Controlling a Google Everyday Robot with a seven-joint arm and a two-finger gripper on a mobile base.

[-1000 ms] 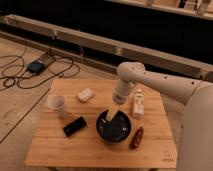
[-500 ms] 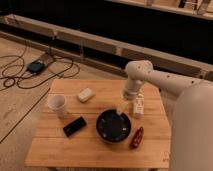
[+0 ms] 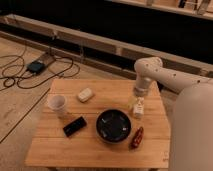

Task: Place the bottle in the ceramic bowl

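Note:
The bottle [image 3: 139, 108] is small and white with a pale label. It stands upright on the wooden table [image 3: 95, 152], just right of the ceramic bowl [image 3: 102, 131]. The bowl is round, glossy black and empty, at the table's centre right. My gripper [image 3: 135, 101] hangs down from the white arm, which reaches in from the right. The gripper sits directly at the bottle's top and left side, behind the bowl's right rim. It partly hides the bottle's cap.
A red oblong object [image 3: 137, 137] lies right of the bowl near the front. A white cup [image 3: 57, 104] stands at the left, a white rounded block [image 3: 85, 94] behind the centre and a black flat object [image 3: 74, 126] left of the bowl. Cables lie on the floor at the left.
My gripper has moved right, from above the bowl's back rim to the bottle. The bottle and bowl have stayed in place.

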